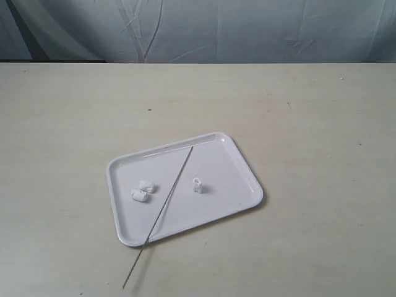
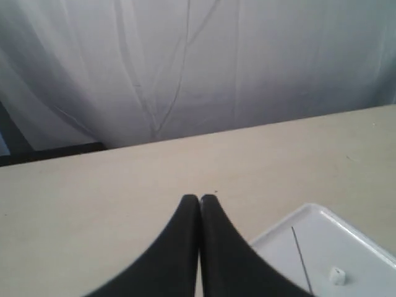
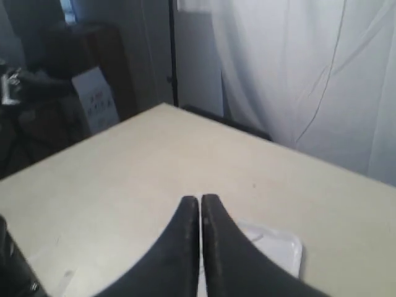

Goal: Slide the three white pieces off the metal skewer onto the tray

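The white tray [image 1: 241,167] lies on the beige table. On it rest the three white pieces: two together [image 1: 142,190] left of the metal skewer, one alone [image 1: 197,185] to its right. The metal skewer [image 1: 170,190] lies bare and slanted across the tray, its near end past the front rim above the table. No arm shows in the exterior view. My left gripper [image 2: 199,198] is shut and empty above the table, with the tray corner [image 2: 315,216], skewer [image 2: 300,255] and one piece [image 2: 336,275] beside it. My right gripper [image 3: 200,198] is shut and empty, with a tray corner [image 3: 284,244] behind it.
A pale curtain [image 1: 247,28] hangs behind the table's far edge. In the right wrist view, dark furniture and a box [image 3: 96,99] stand beyond a table edge.
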Tool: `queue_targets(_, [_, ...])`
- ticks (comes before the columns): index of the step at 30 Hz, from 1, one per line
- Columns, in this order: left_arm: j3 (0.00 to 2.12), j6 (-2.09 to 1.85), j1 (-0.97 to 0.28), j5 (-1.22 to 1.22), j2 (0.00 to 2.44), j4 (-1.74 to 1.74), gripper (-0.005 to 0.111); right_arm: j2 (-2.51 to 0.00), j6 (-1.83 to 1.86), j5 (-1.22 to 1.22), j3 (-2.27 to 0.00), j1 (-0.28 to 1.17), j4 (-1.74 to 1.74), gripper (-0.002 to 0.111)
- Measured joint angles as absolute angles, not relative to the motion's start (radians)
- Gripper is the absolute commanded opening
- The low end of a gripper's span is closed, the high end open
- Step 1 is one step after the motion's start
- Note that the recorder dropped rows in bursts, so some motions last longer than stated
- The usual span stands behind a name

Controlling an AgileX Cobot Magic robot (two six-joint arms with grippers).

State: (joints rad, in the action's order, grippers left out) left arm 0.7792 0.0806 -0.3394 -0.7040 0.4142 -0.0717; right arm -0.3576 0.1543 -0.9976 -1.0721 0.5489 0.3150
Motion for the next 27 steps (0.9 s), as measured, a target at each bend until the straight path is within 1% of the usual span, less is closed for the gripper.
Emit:
queue_targets(4, [0.774,0.15,-0.339,-0.777,0.27,-0.174,0.0,-0.304,0.154,-0.752,-0.877,0.549,0.309,-0.001])
queue_targets(8, [0.716,0.233,-0.339,-0.794,0.221,-0.267,0.0,-0.294,0.157,-0.491,-0.615,0.549,0.262,-0.001])
queue_targets(12, [0.635,0.257,-0.339,-0.668,0.221,-0.315,0.0,-0.321,0.158,-0.122,-0.387,0.549,0.183,-0.001])
queue_targets(15, [0.563,0.259,-0.339,-0.55,0.229,-0.363,0.0,-0.361,0.202,0.07,-0.287,0.549,0.168,-0.001])
queue_targets(20, [0.473,0.261,-0.339,-0.527,0.274,-0.39,0.0,-0.46,0.372,0.134,-0.226,0.549,0.302,-0.001])
queue_targets(27, [0.463,0.261,-0.339,-0.646,0.283,-0.31,0.0,-0.493,0.408,0.143,-0.221,0.549,0.431,-0.001])
